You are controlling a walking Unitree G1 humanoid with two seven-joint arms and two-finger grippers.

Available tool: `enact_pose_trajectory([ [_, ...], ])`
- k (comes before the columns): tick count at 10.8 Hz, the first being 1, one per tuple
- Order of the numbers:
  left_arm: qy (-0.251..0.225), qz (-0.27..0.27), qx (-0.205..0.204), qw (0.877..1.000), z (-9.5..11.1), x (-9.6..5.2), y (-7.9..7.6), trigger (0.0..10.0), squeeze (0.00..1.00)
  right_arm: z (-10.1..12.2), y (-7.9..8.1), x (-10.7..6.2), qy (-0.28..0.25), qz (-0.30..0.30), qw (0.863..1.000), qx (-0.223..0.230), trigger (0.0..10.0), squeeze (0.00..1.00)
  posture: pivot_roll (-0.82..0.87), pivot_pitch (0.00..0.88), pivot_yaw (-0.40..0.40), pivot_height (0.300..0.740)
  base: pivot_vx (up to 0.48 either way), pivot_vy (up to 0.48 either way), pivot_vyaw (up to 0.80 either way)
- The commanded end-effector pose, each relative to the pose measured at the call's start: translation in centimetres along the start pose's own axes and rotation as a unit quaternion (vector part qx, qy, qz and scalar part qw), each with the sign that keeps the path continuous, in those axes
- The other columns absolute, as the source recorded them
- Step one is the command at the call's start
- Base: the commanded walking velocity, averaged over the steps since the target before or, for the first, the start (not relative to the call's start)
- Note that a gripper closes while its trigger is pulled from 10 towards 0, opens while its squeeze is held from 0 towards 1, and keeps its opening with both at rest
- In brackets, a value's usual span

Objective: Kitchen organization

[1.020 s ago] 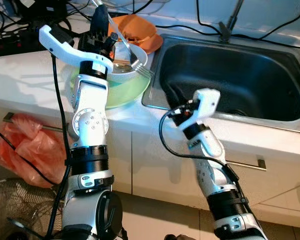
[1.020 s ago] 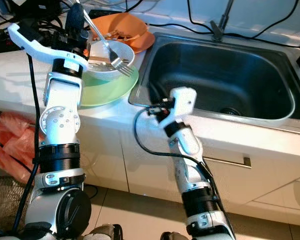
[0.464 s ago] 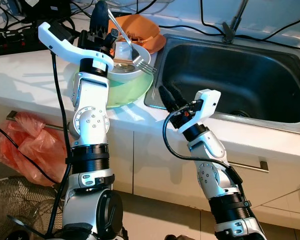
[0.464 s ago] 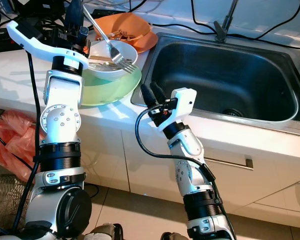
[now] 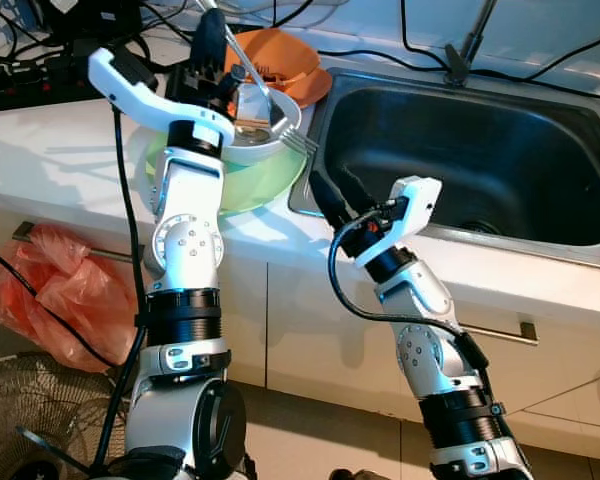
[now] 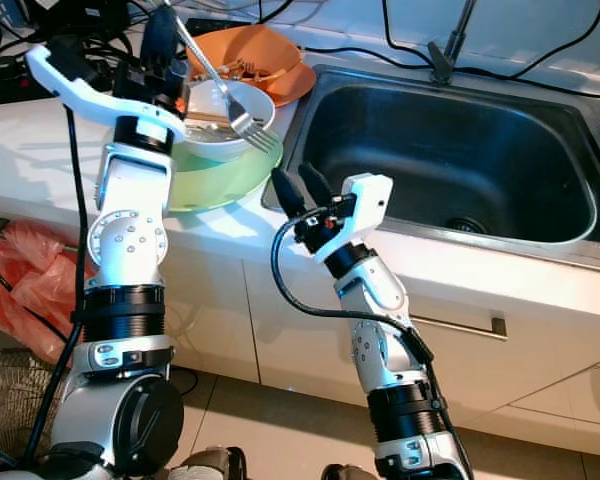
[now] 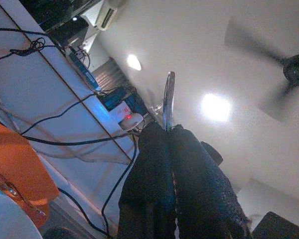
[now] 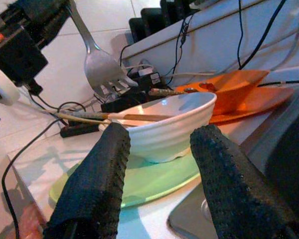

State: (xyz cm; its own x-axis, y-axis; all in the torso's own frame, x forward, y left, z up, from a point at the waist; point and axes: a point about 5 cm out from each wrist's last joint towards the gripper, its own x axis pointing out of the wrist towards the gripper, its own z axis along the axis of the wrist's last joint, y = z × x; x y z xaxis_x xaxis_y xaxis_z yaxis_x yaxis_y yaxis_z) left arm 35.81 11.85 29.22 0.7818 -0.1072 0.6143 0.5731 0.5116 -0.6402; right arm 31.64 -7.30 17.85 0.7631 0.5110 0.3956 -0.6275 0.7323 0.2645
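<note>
Countertop: fork over white bowl, chopsticks across.

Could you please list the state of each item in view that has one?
Left tool: shut on fork.
Fork: held, tines over white bowl.
Right tool: open, by sink edge.
White bowl: holds chopsticks, sits on green plate.
Green plate: under bowl.
Sink: empty.

shiny metal fork, glossy white bowl.
</note>
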Motion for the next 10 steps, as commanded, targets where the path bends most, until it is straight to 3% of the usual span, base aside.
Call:
enact_pose_trajectory([
  [1,0.014,-0.01,-0.007,1.0,-1.0,0.1,-0.6,10.0,0.0,-0.1,0.2,-0.2,0.003,0.007,1.0,0.0,10.0,0.0,0.13,0.107,-0.029,0.74,0.0,0.0,0.0],
  [9,0.038,-0.005,0.003,0.999,-2.1,-0.5,-0.4,10.0,0.0,0.5,0.5,0.0,-0.008,0.015,1.0,0.016,10.0,0.0,0.13,0.108,-0.024,0.74,0.0,0.0,0.0],
  [10,0.041,-0.009,0.0,0.999,-2.2,-0.5,-0.5,10.0,0.0,0.7,0.6,0.1,-0.015,0.018,0.999,0.034,10.0,0.0,0.13,0.109,-0.023,0.74,0.0,0.0,0.0],
])
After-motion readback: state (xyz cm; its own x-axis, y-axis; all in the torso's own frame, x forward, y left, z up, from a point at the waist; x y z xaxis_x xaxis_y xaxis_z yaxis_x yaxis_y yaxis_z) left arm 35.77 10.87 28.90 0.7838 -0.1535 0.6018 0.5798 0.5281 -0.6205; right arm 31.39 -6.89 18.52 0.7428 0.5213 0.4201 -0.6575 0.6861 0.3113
